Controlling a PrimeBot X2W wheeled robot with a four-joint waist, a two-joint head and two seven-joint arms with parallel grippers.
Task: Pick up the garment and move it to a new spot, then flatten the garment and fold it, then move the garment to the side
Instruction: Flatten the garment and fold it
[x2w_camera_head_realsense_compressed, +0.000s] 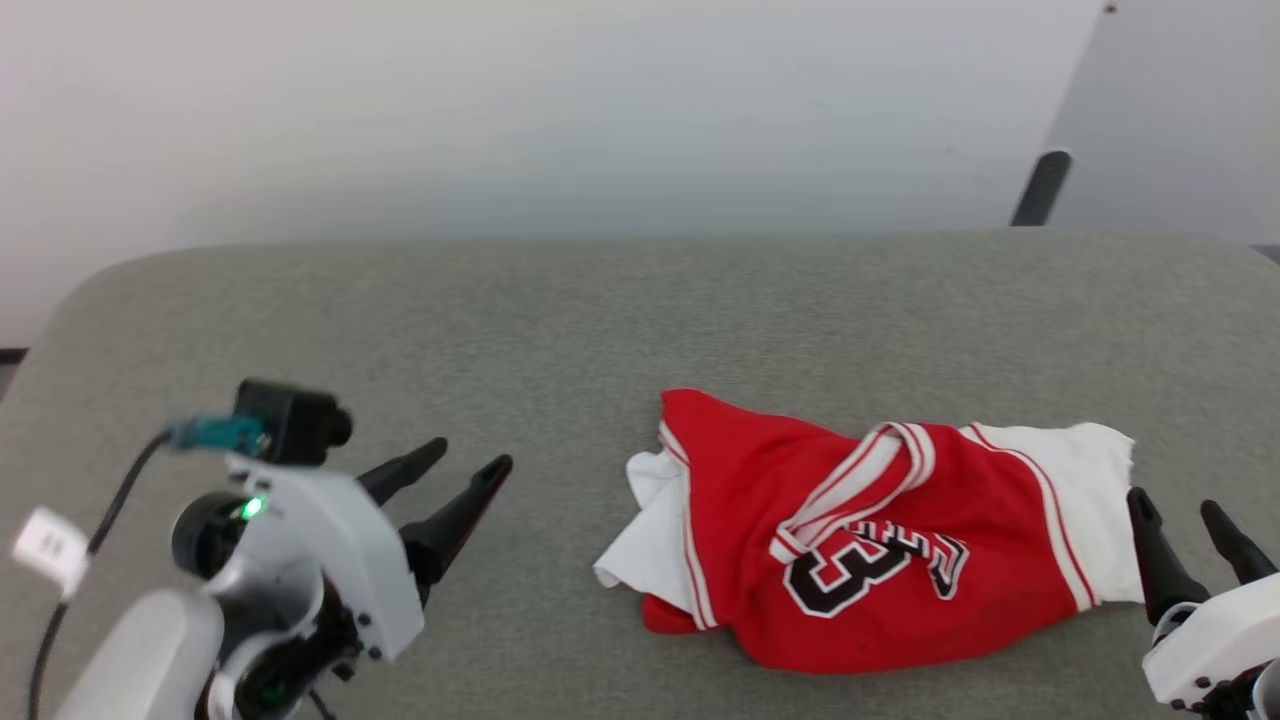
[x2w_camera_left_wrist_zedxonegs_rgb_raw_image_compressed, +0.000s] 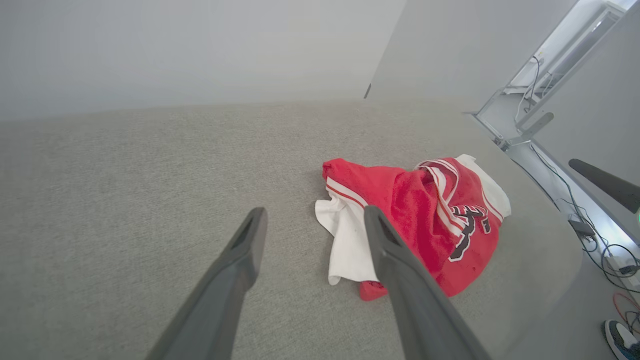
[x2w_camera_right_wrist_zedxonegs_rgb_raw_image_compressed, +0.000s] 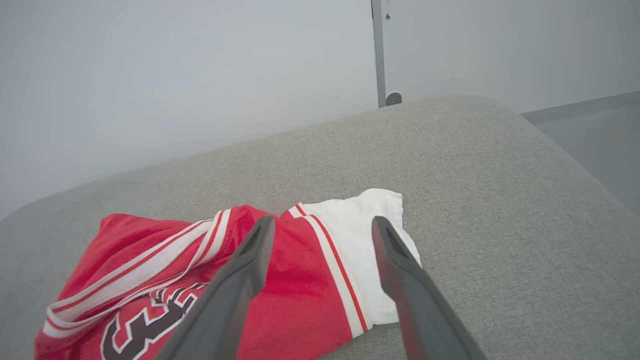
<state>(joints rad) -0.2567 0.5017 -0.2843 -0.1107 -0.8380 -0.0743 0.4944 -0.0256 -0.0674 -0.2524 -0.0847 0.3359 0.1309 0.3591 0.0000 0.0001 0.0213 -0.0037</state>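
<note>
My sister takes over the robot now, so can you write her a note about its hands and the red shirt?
Left gripper: open, empty, above the grey surface, left of the garment.
Right gripper: open, empty, at the garment's white sleeve on the right.
Garment: crumpled in a heap, its number partly hidden by folds.
Done: nothing that shows; whether it was already moved cannot be told.
Left: grasp it, flatten, fold, move it aside.

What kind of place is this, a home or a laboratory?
Probably a laboratory or test room: a grey fabric-covered table holding one garment, bare pale walls, and loose cables on the floor beside it.
</note>
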